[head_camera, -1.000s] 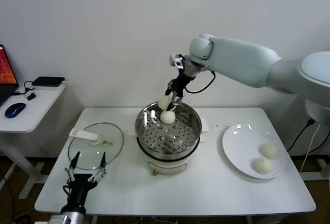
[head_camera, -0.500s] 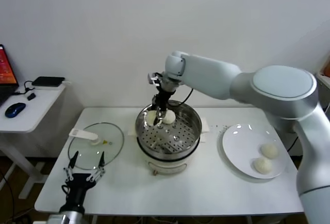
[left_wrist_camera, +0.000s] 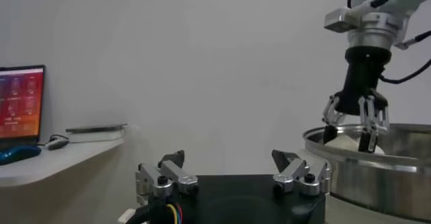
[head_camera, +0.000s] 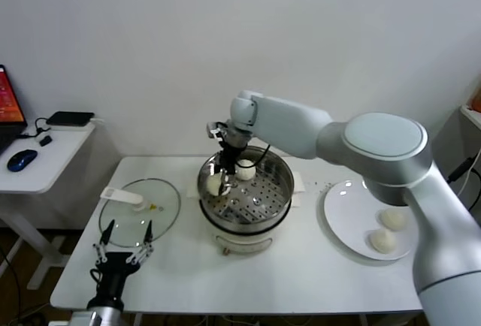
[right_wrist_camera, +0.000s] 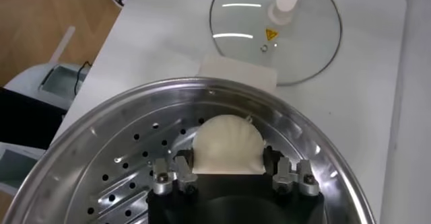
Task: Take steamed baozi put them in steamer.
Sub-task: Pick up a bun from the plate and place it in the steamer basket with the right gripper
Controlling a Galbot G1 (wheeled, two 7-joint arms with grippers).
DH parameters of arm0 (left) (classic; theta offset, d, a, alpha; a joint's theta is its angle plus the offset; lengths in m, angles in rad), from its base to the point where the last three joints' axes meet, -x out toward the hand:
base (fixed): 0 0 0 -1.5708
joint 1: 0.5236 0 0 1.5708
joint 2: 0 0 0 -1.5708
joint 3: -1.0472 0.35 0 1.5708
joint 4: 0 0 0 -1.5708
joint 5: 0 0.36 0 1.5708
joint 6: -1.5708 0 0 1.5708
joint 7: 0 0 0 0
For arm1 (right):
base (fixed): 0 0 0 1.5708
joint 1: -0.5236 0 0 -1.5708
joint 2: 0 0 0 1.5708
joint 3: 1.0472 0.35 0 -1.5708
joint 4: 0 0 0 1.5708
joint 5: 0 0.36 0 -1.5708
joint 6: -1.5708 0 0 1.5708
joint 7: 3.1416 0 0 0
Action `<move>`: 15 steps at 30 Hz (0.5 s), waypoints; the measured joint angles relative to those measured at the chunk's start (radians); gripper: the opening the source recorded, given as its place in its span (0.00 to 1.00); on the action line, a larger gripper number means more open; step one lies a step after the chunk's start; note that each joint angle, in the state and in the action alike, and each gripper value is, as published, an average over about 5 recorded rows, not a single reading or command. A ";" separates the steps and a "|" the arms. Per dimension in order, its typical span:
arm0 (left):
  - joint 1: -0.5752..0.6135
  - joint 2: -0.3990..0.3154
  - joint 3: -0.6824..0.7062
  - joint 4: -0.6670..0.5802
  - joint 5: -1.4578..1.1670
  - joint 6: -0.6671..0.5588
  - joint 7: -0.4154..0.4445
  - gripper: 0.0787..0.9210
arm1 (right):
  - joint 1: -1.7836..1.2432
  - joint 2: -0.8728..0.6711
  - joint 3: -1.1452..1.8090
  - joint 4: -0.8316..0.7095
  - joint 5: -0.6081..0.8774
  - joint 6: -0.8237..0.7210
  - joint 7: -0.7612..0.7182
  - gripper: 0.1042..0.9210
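Right gripper (head_camera: 219, 179) clenched on baozi (right_wrist_camera: 227, 146) inside steamer (head_camera: 279, 191); right wrist view shows grasp, head view adds second bun (head_camera: 245, 169), two more on plate (head_camera: 347, 221). Left gripper (left_wrist_camera: 232, 176) released, idle.

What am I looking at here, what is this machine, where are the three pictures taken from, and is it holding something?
This is a robot with two arms, each ending in a gripper. The wide picture is from a camera on its head; the other two are from cameras on its wrists.

On the white table stand a shiny steamer, a glass lid to its left, and a white plate with two baozi to its right.

The right gripper reaches into the steamer, its jaws shut on a baozi. Another baozi already lies inside. The left gripper waits at the table's near edge by the lid, jaws open, holding nothing.
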 measured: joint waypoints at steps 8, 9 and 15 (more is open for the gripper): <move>-0.001 -0.003 0.001 0.001 0.002 0.001 0.000 0.88 | -0.012 0.003 0.008 -0.005 -0.021 0.009 0.001 0.84; -0.001 -0.003 0.000 0.001 0.002 0.001 0.000 0.88 | -0.012 0.003 0.009 -0.005 -0.023 0.010 0.000 0.86; 0.000 -0.003 0.000 0.002 0.002 0.001 0.000 0.88 | -0.002 -0.008 0.013 0.008 -0.024 0.011 -0.005 0.88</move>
